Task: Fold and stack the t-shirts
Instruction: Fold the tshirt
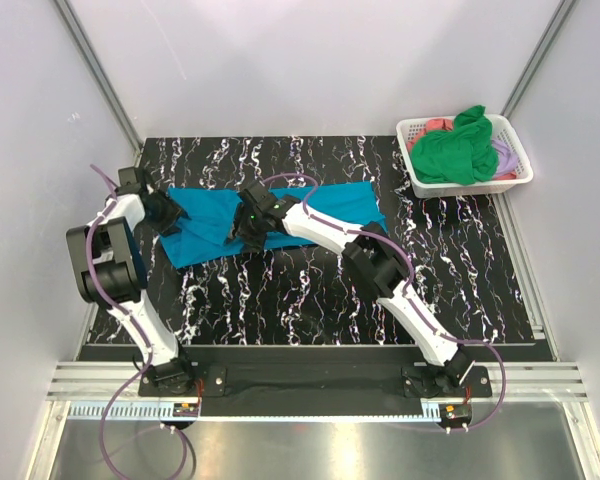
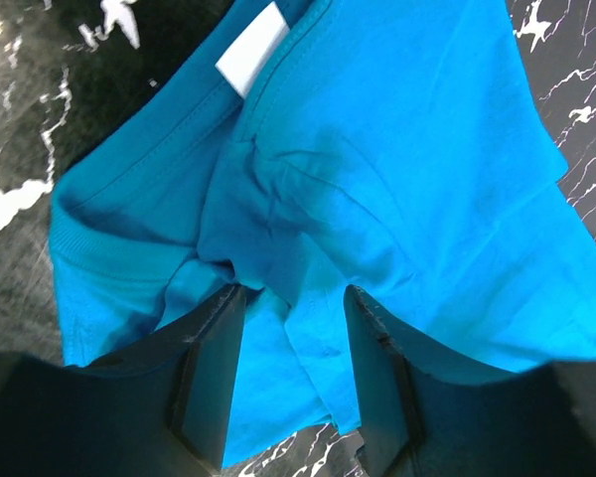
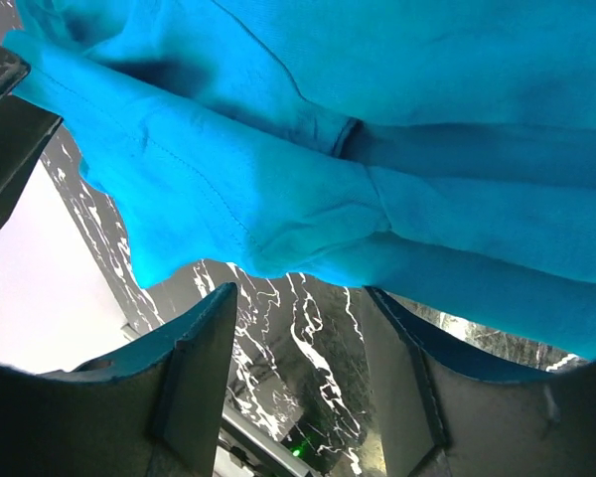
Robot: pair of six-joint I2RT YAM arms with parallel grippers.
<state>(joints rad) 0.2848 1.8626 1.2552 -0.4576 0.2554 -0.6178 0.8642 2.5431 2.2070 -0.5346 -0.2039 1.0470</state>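
The left gripper (image 2: 293, 293) has its jaws apart over the teal-blue t-shirt (image 2: 397, 179), with a wrinkled fold bunched between the fingers below the neckline and its white label (image 2: 250, 50). The right gripper (image 3: 298, 293) is also open and clamps nothing, a stitched edge of the shirt lying just past its tips. The shirt lies creased and partly doubled over on the black marbled table (image 1: 280, 300), well apart from the white lattice basket (image 1: 480, 187) that holds a bright green shirt (image 1: 455, 150).

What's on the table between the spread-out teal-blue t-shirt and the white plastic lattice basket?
Nothing. In the top external view, only bare black, white-veined tabletop separates the teal-blue cloth t-shirt from the white plastic lattice basket.
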